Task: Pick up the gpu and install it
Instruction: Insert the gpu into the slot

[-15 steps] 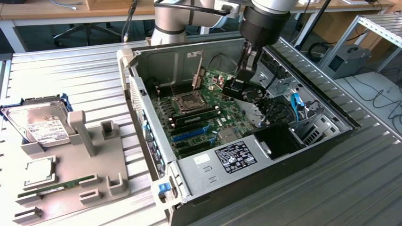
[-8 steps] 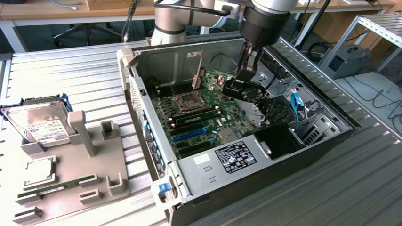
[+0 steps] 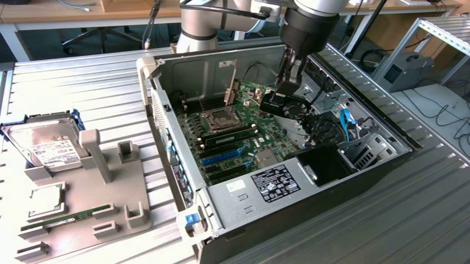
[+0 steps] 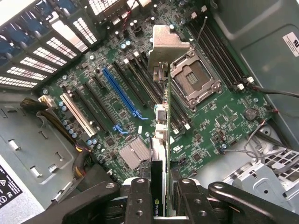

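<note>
**Gpu clamped in the gripper, hanging above the motherboard inside the open case**

Exterior view: the gripper (image 3: pixel 285 91) reaches into the computer case (image 3: pixel 213 69) and holds the gpu (image 3: pixel 278 103) above the motherboard (image 3: pixel 253 89) near the case's far wall, well apart from the blue expansion slots (image 3: pixel 220 158) toward the power supply (image 3: pixel 276 184) end. Wrist view: the fingers (image 4: pixel 140 200) pinch the card edge-on from both sides. Its long axis runs from the gripper out to the silvery bracket (image 4: pixel 168 42), and the long blue slot (image 4: pixel 122 93) lies off to one side, angled to it.
</note>
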Controlling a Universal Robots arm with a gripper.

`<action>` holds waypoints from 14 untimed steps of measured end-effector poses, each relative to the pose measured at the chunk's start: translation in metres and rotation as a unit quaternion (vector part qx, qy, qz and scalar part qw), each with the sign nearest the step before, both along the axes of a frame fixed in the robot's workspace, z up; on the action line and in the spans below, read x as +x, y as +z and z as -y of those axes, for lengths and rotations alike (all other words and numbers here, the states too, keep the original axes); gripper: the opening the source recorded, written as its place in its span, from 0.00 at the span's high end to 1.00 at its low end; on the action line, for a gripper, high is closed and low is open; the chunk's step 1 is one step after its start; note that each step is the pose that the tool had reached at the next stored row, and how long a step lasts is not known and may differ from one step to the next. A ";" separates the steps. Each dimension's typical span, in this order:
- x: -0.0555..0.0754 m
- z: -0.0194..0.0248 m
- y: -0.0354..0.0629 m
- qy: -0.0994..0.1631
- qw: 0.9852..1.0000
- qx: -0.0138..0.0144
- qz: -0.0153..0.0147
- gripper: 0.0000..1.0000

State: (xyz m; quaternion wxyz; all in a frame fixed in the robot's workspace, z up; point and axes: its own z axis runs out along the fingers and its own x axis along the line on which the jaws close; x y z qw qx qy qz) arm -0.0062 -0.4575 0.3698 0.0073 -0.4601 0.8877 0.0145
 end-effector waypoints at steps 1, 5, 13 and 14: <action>0.000 0.0000 0.0000 0.001 1.000 0.000 0.000 0.74; 0.000 0.0000 0.0000 0.004 1.000 0.000 0.000 0.74; 0.000 0.0001 0.0000 0.007 1.000 0.000 0.000 0.74; 0.000 0.0000 0.0000 0.007 1.000 0.000 0.000 0.74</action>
